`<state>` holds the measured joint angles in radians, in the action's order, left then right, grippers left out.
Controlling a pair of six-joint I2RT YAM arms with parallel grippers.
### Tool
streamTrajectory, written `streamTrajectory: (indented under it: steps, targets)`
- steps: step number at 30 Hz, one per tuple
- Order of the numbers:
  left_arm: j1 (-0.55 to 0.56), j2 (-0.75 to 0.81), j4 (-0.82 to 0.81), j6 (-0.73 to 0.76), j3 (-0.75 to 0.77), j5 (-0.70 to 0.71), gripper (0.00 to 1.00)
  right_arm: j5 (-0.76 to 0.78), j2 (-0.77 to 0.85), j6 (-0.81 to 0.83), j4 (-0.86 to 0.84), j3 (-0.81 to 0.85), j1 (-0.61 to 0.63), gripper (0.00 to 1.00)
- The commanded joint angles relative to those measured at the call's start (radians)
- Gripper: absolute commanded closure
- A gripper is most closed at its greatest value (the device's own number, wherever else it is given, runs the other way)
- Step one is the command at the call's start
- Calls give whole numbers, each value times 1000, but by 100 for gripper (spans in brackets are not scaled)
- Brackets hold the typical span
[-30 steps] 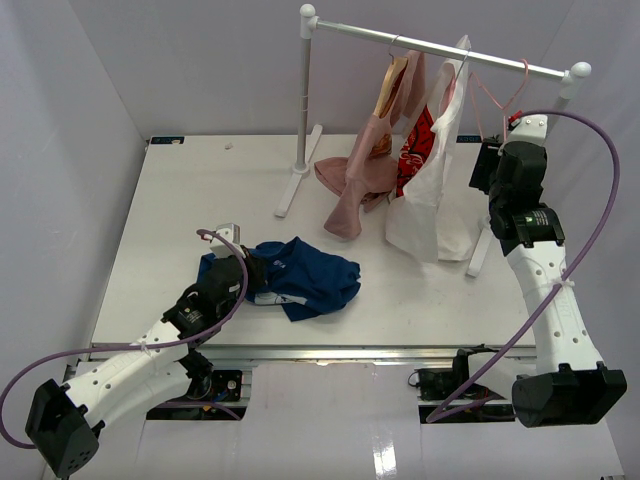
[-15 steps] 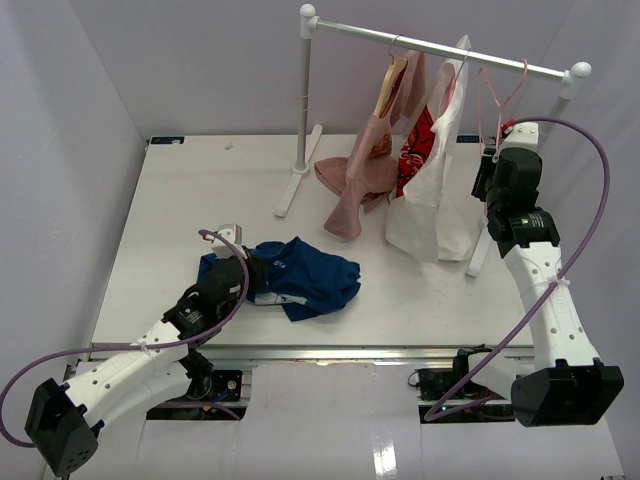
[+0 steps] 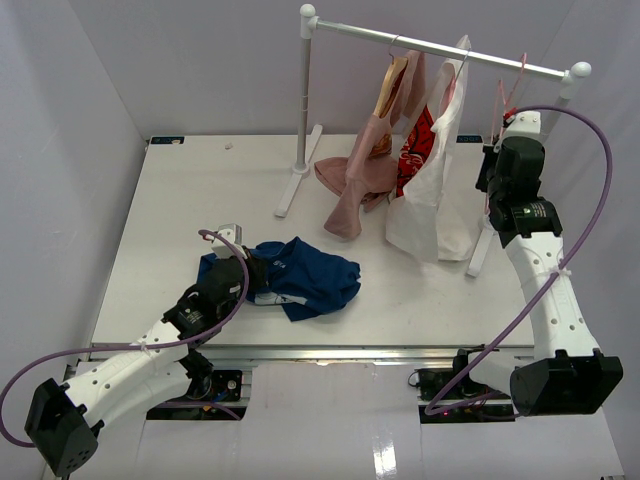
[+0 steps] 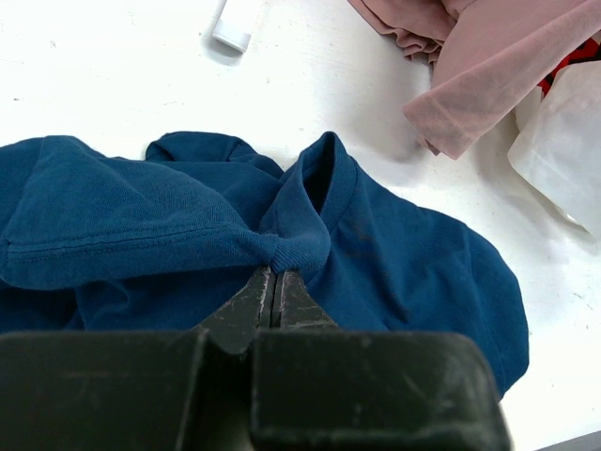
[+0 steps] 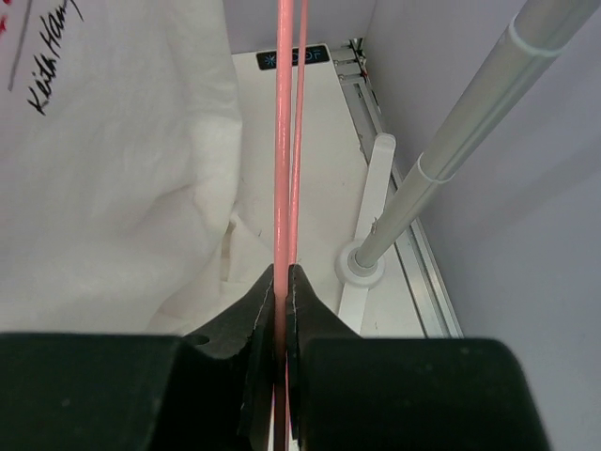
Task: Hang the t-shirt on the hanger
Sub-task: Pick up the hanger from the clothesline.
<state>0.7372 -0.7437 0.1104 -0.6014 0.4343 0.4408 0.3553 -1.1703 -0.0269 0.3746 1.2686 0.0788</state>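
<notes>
The navy t-shirt (image 3: 300, 275) lies crumpled on the table near the front left; a white print shows on it. My left gripper (image 4: 275, 272) is shut on a fold of its ribbed collar (image 4: 291, 246), low over the table. The thin pink hanger (image 5: 283, 141) hangs from the rail at the far right; from above only its top (image 3: 508, 92) shows over my right arm. My right gripper (image 5: 280, 271) is shut on one of its wires, raised beside the white garment.
A clothes rack (image 3: 440, 48) crosses the back, with its left post (image 3: 305, 100) and right post (image 5: 441, 160) on white feet. A dusty-pink garment (image 3: 365, 170) and a white garment with red print (image 3: 430, 190) hang from it and trail onto the table.
My right gripper has closed on the pink hanger's wire. The left gripper and the t-shirt have not moved.
</notes>
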Motion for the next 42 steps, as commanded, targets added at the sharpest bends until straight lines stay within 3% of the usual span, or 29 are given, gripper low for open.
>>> streamTrajectory:
  steps: [1, 13, 24, 31, 35, 42]
  targets:
    - [7, 17, -18, 5, 9, 0, 100, -13, 6, 5, -10, 147, -5, 92]
    - [7, 22, -19, 3, 6, 9, 100, -43, 63, -18, 111, 204, -5, 92]
    - [7, 14, -21, 1, 6, 18, 100, -98, 305, -109, 295, 190, -5, 92]
    - [7, 18, -17, -11, 5, 19, 100, -307, 329, -103, 354, 275, -5, 92]
    - [7, 15, -3, -25, 23, 12, 100, -608, 353, -82, 242, 246, -5, 92]
    - [7, 7, 75, -72, 83, 41, 100, -752, 344, -69, 126, 219, -5, 92]
